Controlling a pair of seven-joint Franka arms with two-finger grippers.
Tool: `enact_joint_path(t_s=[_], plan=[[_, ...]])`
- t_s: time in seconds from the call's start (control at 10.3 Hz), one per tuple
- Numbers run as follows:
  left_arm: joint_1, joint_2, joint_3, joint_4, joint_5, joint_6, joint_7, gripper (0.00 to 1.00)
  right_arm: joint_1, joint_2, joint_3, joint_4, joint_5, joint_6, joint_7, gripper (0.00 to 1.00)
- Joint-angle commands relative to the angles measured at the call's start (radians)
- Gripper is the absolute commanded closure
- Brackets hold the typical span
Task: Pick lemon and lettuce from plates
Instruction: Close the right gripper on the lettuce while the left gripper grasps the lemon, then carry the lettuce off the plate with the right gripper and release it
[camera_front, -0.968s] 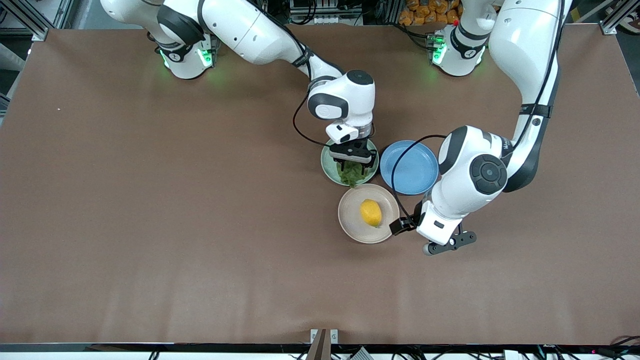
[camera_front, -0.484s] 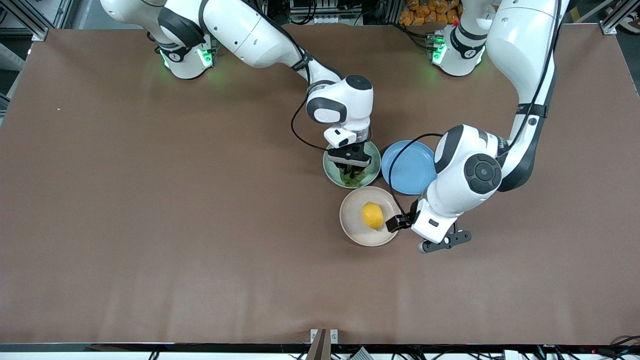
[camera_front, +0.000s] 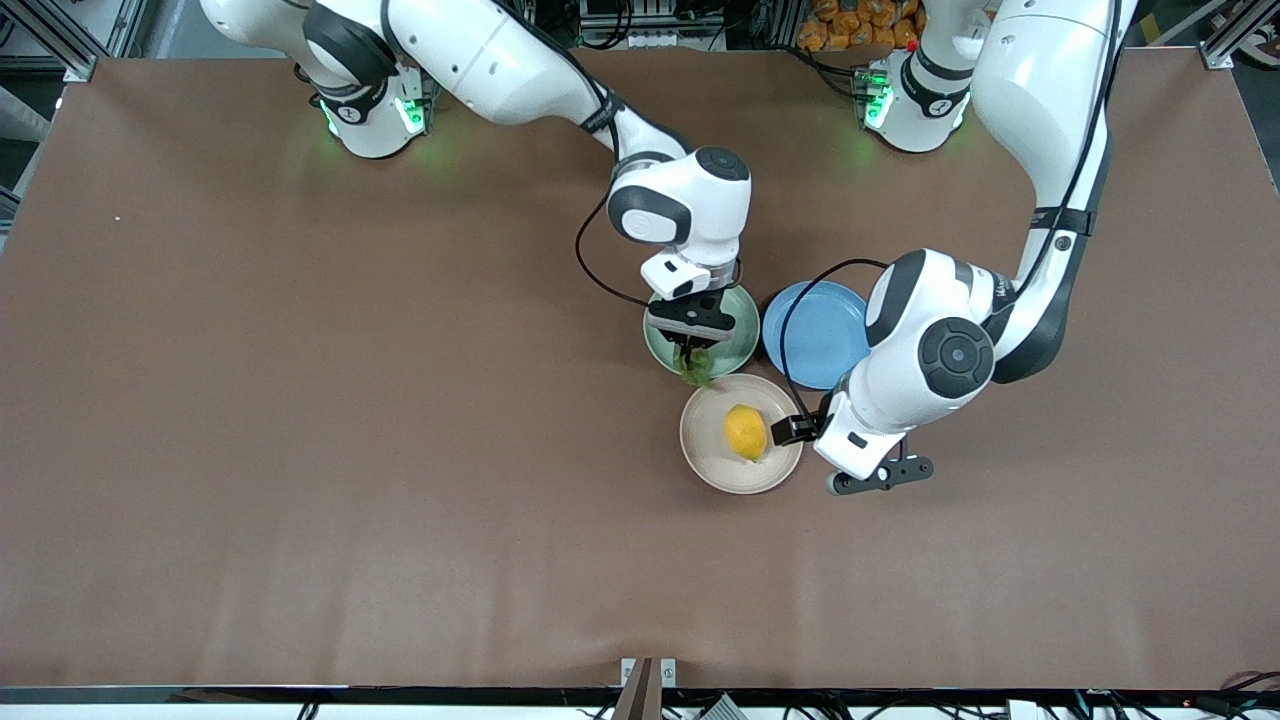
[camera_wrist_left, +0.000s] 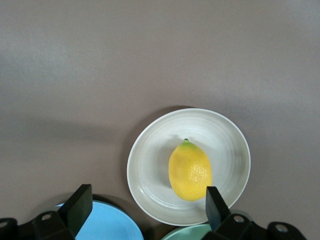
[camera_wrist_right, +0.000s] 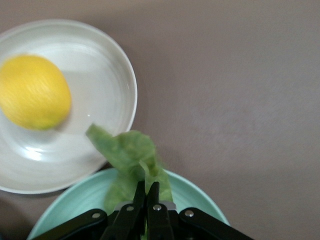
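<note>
The lemon (camera_front: 745, 432) lies on the beige-pink plate (camera_front: 705, 455); it shows in the left wrist view (camera_wrist_left: 189, 170) and the right wrist view (camera_wrist_right: 32, 91) too. My right gripper (camera_front: 692, 352) is shut on the lettuce (camera_front: 697, 367), which hangs over the mint green plate (camera_front: 738, 340); the leaf (camera_wrist_right: 131, 152) droops past the plate's rim (camera_wrist_right: 200, 197). My left gripper (camera_wrist_left: 145, 202) is open, above the table beside the beige-pink plate (camera_wrist_left: 150, 170), toward the left arm's end. In the front view its body (camera_front: 880, 476) and fingers show.
A blue plate (camera_front: 815, 335) stands beside the mint green plate, toward the left arm's end, partly under the left arm. It shows at the edge of the left wrist view (camera_wrist_left: 107, 225). The three plates sit close together.
My right gripper has closed on the lettuce and lifted it off the mint green plate. My left gripper has barely moved.
</note>
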Motion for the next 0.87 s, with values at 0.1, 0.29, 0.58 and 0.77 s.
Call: enact_joint_path(t_s=[0.1,0.29,0.58,0.77], plan=[[-0.045,0.051,0.01,0.009,-0.015,-0.006,0.007,0.0,-0.142,-0.232,0.014,-0.038,0.293,-0.198,-0.365,1.0],[-0.087,0.078,0.016,0.01,-0.012,0.006,0.005,0.0,-0.263,-0.339,0.014,-0.076,0.403,-0.276,-0.549,1.0],[-0.119,0.121,0.019,0.012,0.032,0.055,0.009,0.0,-0.476,-0.438,0.008,-0.089,0.509,-0.413,-0.866,1.0],[-0.128,0.147,0.019,0.012,0.048,0.099,0.007,0.0,-0.603,-0.446,0.007,-0.107,0.512,-0.485,-1.048,1.0]])
